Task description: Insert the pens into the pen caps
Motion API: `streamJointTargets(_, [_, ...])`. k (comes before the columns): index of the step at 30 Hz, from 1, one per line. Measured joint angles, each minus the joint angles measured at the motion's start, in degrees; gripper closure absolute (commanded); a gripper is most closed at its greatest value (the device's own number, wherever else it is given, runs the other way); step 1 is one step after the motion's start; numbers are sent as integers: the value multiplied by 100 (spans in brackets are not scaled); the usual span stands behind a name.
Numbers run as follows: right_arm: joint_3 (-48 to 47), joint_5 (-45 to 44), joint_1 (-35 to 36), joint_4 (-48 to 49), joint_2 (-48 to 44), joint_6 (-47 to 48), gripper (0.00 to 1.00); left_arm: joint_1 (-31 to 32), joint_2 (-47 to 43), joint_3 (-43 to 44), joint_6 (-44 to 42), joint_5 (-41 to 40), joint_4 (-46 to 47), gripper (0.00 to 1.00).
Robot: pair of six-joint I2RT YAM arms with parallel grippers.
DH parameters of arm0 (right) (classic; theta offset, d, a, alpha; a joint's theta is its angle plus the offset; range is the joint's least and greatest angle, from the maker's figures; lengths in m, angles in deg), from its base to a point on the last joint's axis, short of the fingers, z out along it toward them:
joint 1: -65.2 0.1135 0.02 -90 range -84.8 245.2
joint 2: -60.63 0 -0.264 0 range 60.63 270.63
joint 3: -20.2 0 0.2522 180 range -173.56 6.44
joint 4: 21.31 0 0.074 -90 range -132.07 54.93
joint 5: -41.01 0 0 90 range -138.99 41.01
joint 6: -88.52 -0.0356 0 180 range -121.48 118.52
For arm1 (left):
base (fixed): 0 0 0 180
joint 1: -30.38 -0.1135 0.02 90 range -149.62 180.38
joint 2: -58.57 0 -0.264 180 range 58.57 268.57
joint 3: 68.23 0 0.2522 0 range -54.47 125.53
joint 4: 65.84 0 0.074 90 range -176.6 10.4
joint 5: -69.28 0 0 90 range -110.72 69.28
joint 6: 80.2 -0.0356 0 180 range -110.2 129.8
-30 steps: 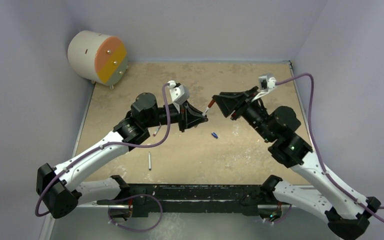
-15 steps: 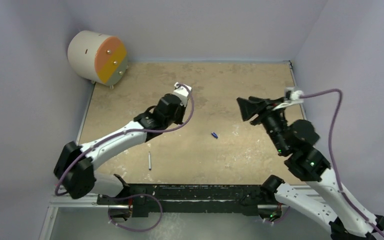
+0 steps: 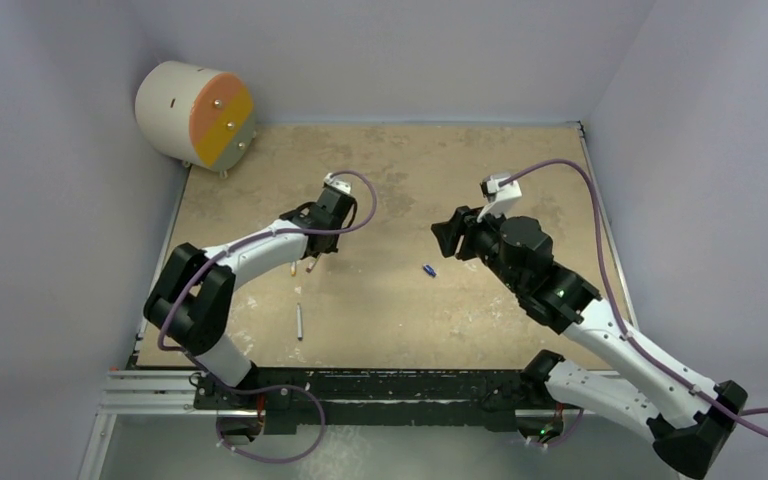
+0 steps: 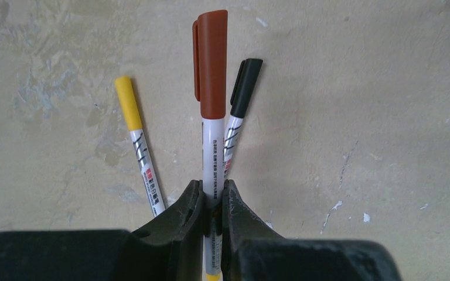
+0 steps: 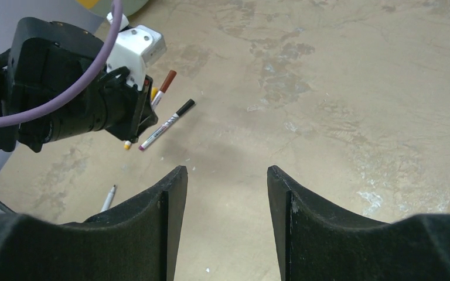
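From the left wrist, the left gripper (image 4: 212, 192) had its two black fingers squeezed shut on the red-brown pen (image 4: 213, 149), a thin round white stick with small print on it. A long, smooth red-brown cap (image 4: 212, 64) with a clip sat on its far end. The black-capped pen (image 4: 235, 123) lay just beside it on the right. The yellow-capped pen (image 4: 141, 155) lay a little off to the left. Both rested on the table (image 4: 357, 88), which was sandy brown, rough and patchy with pale scuffs.

From the right wrist, the right gripper (image 5: 225, 219) held its two curved black fingers wide apart, with nothing between them (only table showed in the gap). A bare pen (image 5: 108, 199), thin and grey, lay far off at the lower left.

From the top, a tiny blue cap (image 3: 428, 269) lay alone on the table between the two arms, nearer the right one. A fat round drum (image 3: 195, 113), white with an orange and yellow face, sat at the far left corner.
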Motion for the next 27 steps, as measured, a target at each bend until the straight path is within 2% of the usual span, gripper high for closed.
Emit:
streamJointTargets(7, [0, 90, 0, 72, 254, 160, 45, -127, 455, 216, 116, -39, -542, 99])
streamJointTargets(20, [85, 85, -7, 4, 240, 341, 45, -313, 881, 498, 146, -188, -1137, 70])
streamJointTargets(27, [118, 76, -44, -79, 136, 354, 45, -317, 918, 584, 162, -212, -1327, 71])
